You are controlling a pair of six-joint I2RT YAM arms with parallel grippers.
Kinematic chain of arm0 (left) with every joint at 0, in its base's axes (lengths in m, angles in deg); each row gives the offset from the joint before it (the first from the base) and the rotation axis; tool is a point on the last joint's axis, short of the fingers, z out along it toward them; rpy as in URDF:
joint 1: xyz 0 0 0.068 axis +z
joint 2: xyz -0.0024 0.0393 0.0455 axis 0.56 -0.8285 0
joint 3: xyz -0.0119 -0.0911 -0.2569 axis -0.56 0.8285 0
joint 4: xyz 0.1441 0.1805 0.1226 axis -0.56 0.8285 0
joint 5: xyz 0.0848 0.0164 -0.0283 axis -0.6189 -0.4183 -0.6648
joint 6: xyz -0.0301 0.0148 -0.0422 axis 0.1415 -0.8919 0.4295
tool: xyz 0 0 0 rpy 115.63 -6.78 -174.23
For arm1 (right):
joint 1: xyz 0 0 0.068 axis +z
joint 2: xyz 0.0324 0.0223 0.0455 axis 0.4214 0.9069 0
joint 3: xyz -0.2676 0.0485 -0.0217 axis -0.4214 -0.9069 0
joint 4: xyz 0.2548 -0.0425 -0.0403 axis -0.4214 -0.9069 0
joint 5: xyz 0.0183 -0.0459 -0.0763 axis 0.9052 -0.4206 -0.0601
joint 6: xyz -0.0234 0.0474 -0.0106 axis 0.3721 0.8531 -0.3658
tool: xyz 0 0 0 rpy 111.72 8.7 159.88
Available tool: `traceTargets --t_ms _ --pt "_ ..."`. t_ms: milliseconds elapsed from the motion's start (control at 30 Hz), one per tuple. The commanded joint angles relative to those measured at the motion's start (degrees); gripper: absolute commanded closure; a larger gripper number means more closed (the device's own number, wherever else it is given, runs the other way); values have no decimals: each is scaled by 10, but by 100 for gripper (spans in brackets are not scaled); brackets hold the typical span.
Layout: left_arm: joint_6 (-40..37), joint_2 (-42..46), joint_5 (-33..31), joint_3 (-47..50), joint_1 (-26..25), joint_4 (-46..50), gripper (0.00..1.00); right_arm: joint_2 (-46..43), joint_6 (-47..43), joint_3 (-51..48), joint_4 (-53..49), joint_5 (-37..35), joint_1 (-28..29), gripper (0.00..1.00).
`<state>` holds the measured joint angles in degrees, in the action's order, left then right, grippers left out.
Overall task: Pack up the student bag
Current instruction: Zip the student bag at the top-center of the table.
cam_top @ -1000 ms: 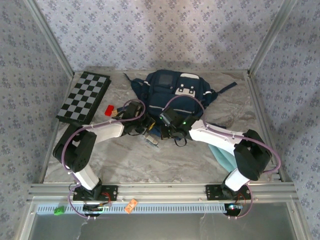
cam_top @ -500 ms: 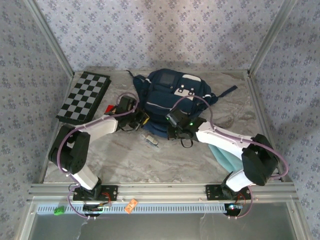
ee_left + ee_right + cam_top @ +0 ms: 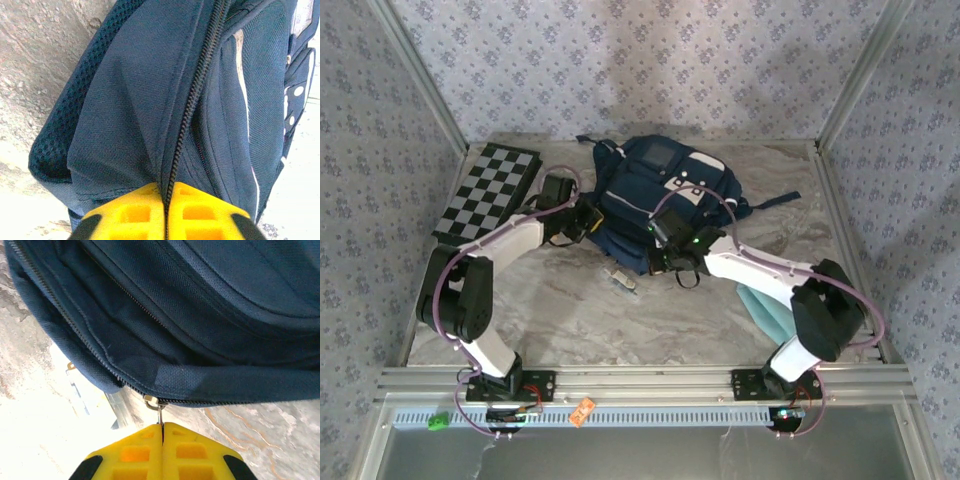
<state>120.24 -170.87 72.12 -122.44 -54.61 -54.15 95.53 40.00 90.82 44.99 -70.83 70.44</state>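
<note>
Top external view: the bag (image 3: 642,185) lies on the marbled tabletop (image 3: 570,320), toward its far edge. Both arms reach in to the bag's near side.
Bag: navy fabric, soft and slumped. It has white patches and a white stripe on the front pocket, and a dark strap trails off to its right.
Left fingers (image 3: 590,220): at the bag's left side. In the left wrist view the yellow tips sit almost together, with only a narrow slit between them. They pinch the bag's fabric where a dark line of zip teeth runs down into the slit, and the cloth puckers toward them.
Right fingers (image 3: 658,258): at the bag's near edge. In the right wrist view they are pressed together on the zip pull (image 3: 159,412).
Zip pull: a thin metal tab hanging from a small ring on the zip along the bag's lower edge. Its free end is caught between the right fingers.
Chessboard (image 3: 488,193): flat on the tabletop to the left of the bag, apart from it.
Small pale object (image 3: 620,280): on the tabletop just in front of the bag's near edge, between the two arms. It is too washed out to tell what it is.
Teal cloth (image 3: 765,305): in front of the bag and to its right, partly under the right arm.
</note>
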Motion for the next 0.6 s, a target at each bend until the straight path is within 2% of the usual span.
traceTargets --t_ms 0,133,233,400,500,567 --pt "-4 34 2 12 2 -22 77 27 -2 17 -21 6 4 100" --pt "51 83 -4 66 -25 -30 53 44 2 17 -8 8 4 100" --pt "103 100 -17 94 -68 -54 43 53 1 18 1 8 3 100" --pt "162 69 -37 76 -126 -69 39 60 1 19 7 5 2 100" --pt "163 31 -46 36 -143 -35 39 59 2 17 12 4 1 100" --pt "176 10 -44 32 -144 -38 43 57 4 16 13 3 0 100"
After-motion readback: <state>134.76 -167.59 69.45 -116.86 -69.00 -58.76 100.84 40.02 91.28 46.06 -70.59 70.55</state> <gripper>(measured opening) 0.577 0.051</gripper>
